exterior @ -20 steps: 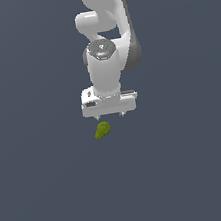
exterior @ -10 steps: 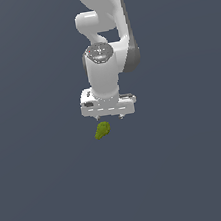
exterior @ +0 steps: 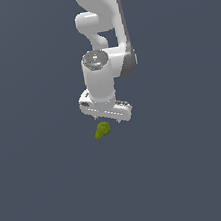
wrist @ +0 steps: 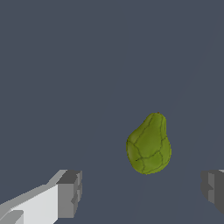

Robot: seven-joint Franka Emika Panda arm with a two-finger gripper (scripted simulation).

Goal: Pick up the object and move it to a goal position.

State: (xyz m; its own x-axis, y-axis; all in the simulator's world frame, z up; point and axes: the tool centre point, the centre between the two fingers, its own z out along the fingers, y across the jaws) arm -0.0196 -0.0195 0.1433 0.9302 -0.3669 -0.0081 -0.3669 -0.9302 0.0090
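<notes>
A white robot arm point(exterior: 103, 43) was pictured reaching down over a plain dark grey tabletop point(exterior: 49, 193), its claw point(exterior: 106, 122) held just above a small olive-green object point(exterior: 102, 130). In the exterior view the lumpy, pear-shaped object was seen lying on the tabletop directly below the claw's wide white body, slightly toward the exterior view's left of its middle, and no contact between the two could be made out. In the wrist view the claw point(wrist: 142, 190) was shown spread wide, one grey fingertip point(wrist: 69, 194) at one side and the other only partly caught at the picture's edge. The object point(wrist: 149, 144) was seen near the gap between the fingertips, closer to the one at the edge than to the other, and apart from both. Its cracked-looking green surface was seen tapering to a narrower end pointing away from the fingertips. Nothing was gripped.
</notes>
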